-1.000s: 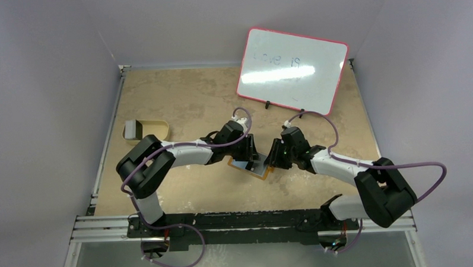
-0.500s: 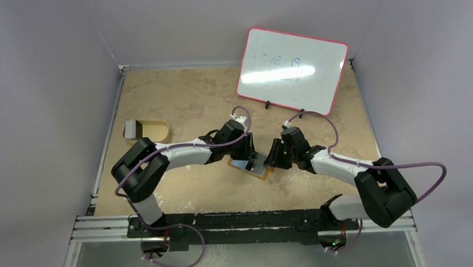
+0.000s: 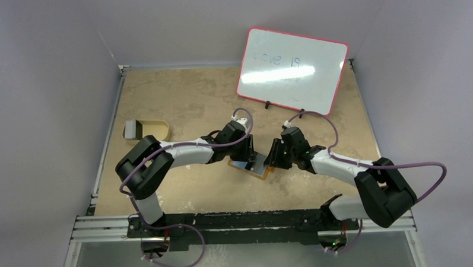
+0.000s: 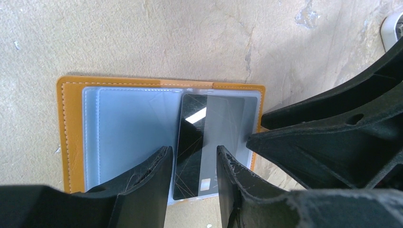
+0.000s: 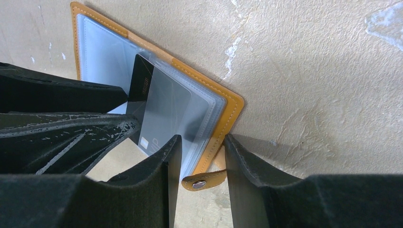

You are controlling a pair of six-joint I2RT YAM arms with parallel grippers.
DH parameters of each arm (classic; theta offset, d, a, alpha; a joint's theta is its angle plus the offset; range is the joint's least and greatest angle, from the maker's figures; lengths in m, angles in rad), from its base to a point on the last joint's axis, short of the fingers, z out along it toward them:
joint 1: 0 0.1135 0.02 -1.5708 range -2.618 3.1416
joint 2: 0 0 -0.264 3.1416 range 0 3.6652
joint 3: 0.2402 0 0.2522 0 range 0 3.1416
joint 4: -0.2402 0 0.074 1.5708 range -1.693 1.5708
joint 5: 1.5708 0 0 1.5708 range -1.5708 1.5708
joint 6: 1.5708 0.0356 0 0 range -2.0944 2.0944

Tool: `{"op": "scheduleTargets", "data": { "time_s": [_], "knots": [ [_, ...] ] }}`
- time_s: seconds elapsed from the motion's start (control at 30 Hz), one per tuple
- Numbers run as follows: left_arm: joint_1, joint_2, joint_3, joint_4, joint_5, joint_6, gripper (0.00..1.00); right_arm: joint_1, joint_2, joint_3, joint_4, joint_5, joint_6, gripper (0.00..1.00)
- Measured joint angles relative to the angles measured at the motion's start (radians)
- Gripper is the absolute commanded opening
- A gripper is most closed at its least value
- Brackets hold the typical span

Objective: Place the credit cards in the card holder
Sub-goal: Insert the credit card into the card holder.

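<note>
The orange-brown card holder lies open on the table between both arms, its clear sleeves facing up. One dark credit card sits partly inside a sleeve, its near end within the holder's edge; it also shows in the right wrist view as a card. My left gripper hovers over that card, open, with a finger on each side of its dark half. My right gripper is open, straddling the holder's orange edge and the snap tab. In the top view the grippers nearly meet.
A white board with a pink rim stands propped at the back right. A beige shallow tray with a grey block sits at the left edge. The right gripper's black fingers crowd the right side of the left wrist view.
The left arm's elbow drifted slightly left and back. The holder, the card and the right arm have not moved.
</note>
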Motion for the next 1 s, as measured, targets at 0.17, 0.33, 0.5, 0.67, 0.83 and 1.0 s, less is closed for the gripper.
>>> {"op": "scheduleTargets", "data": {
  "time_s": [0.17, 0.33, 0.5, 0.67, 0.83, 1.0],
  "knots": [
    [0.000, 0.000, -0.020, 0.053, 0.031, -0.029, 0.37, 0.000, 0.000, -0.002, 0.007, 0.000, 0.000, 0.42],
    [-0.002, 0.000, -0.047, 0.098, 0.059, -0.072, 0.36, 0.000, 0.002, -0.004, 0.016, 0.000, 0.000, 0.42],
    [-0.007, 0.000, -0.052, 0.123, 0.071, -0.095, 0.35, 0.000, 0.009, -0.004, 0.033, 0.000, 0.000, 0.42],
    [-0.008, 0.001, -0.055, 0.135, 0.080, -0.111, 0.35, 0.000, 0.013, -0.004, 0.043, 0.001, 0.000, 0.42],
    [-0.008, 0.001, -0.055, 0.127, 0.074, -0.111, 0.35, 0.000, 0.027, 0.006, 0.045, 0.000, -0.006, 0.42],
    [-0.002, -0.021, -0.053, 0.066, 0.034, -0.099, 0.37, 0.000, 0.074, 0.053, 0.035, 0.001, -0.032, 0.42]
  ]
}}
